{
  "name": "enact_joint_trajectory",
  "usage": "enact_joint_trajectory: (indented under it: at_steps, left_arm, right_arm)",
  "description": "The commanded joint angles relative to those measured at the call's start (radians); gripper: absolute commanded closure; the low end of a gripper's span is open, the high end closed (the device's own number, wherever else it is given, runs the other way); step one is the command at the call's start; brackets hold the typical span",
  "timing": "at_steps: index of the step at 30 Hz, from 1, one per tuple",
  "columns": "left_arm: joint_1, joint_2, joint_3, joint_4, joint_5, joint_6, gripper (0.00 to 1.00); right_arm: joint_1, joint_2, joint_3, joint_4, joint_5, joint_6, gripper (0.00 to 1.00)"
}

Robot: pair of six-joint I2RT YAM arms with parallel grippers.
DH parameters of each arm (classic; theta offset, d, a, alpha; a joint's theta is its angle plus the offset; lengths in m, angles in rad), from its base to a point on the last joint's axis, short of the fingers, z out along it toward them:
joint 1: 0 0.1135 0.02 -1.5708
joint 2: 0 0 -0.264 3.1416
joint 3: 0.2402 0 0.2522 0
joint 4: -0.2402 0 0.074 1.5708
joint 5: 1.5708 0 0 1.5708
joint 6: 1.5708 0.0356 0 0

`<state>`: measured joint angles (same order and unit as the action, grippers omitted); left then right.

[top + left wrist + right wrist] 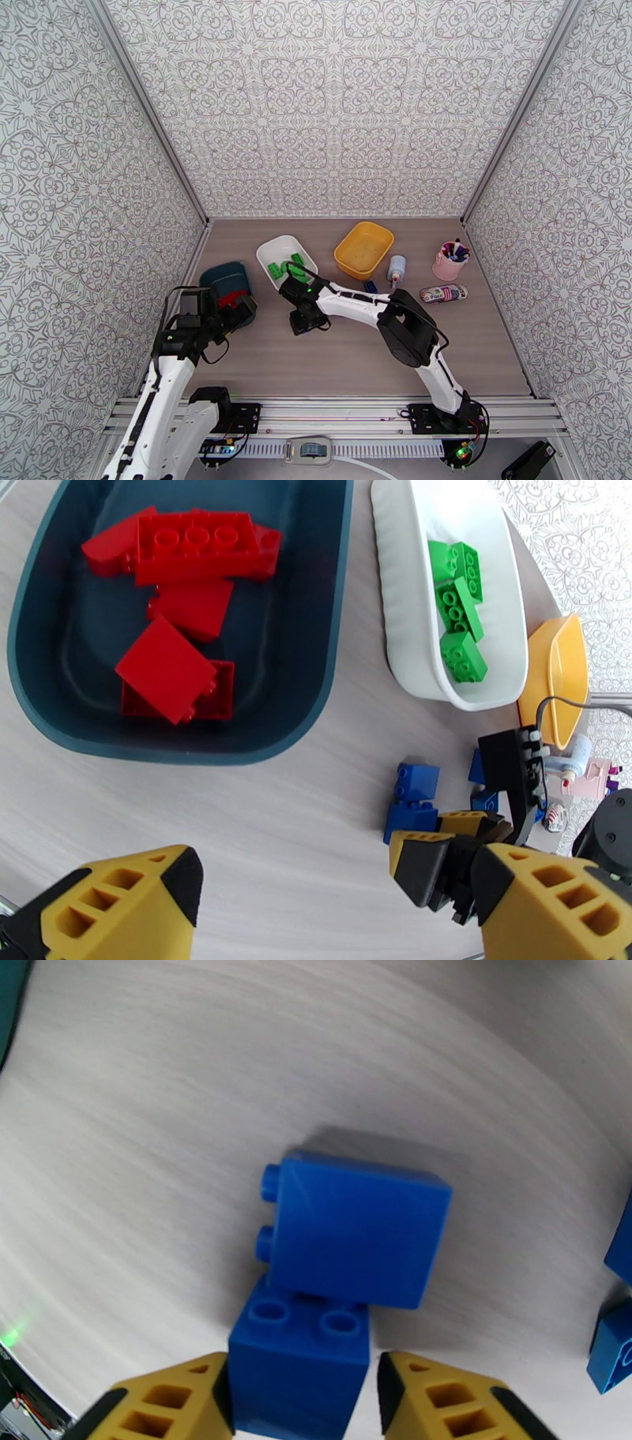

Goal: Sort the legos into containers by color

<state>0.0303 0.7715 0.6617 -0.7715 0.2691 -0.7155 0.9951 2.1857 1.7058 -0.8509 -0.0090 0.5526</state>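
Two blue legos sit on the table under my right gripper (300, 1378). The nearer blue brick (300, 1355) stands studs up between its yellow fingers (174, 1406), which are open around it. A second blue brick (355, 1236) lies tipped on its side, touching the first. My left gripper (340, 910) hangs open and empty just in front of the teal tray (47, 709), which holds several red bricks (193, 547). The white tray (411, 638) holds green bricks (458, 610). The yellow tray (363, 249) stands at the back.
More blue bricks (612, 1347) lie right of my right gripper, and another (370, 286) lies by the yellow tray. A white bottle (396, 268), a pink pen cup (450, 262) and a patterned tube (442, 294) stand at the right. Patterned walls enclose three sides.
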Motion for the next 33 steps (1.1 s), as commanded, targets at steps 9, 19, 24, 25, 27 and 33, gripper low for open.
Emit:
enact_joint_trajectory:
  at_steps: [9, 19, 24, 25, 27, 33]
  left_arm:
    - [-0.092, 0.031, -0.024, 0.095, 0.045, -0.052, 0.06]
    - [-0.446, 0.27, -0.003, 0.365, -0.058, -0.169, 0.1]
    - [-0.577, 0.485, 0.113, 0.498, -0.046, -0.171, 0.11]
    - [-0.602, 0.533, 0.16, 0.511, -0.042, -0.161, 0.12]
    - [-0.644, 0.624, 0.25, 0.518, -0.035, -0.131, 0.12]
    - [-0.699, 0.812, 0.484, 0.521, 0.015, -0.087, 0.15]
  right_arm:
    - [-0.035, -0.164, -0.108, 0.078, -0.025, 0.032, 0.6]
    - [-0.248, -0.372, -0.271, 0.125, -0.075, 0.025, 0.61]
    - [-0.415, -0.428, -0.283, 0.116, -0.087, -0.002, 0.61]
    - [-0.446, -0.43, -0.272, 0.112, -0.089, -0.008, 0.6]
    - [-0.493, -0.423, -0.237, 0.097, -0.091, -0.021, 0.6]
    - [-0.609, -0.341, -0.069, 0.055, -0.101, -0.033, 0.58]
